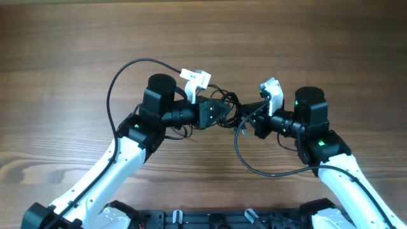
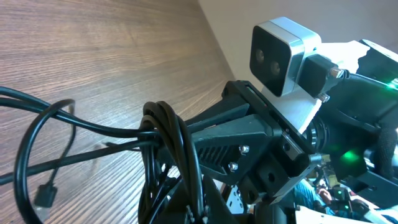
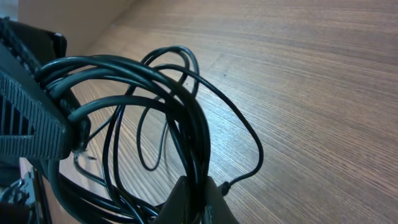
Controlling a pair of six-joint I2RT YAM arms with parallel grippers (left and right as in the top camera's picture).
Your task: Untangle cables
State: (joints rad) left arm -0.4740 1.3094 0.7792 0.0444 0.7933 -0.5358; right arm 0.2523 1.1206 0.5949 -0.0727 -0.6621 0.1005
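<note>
Black cables (image 3: 198, 134) gripped from both sides, mid-desk (image 1: 76, 51).
The left jaws and right jaws are each closed tight on the same tangled bundle, which is stretched between them, while loose loops and a small plug (image 3: 225, 185) curl down toward the wood.

— What fills the view?
— Looped black cables (image 2: 166, 140), bunched upright over the wooden counter (image 2: 93, 50).
— Behind them?
— The right arm's grey camera (image 2: 283, 46); a small plug (image 2: 43, 196) lower left.
</note>
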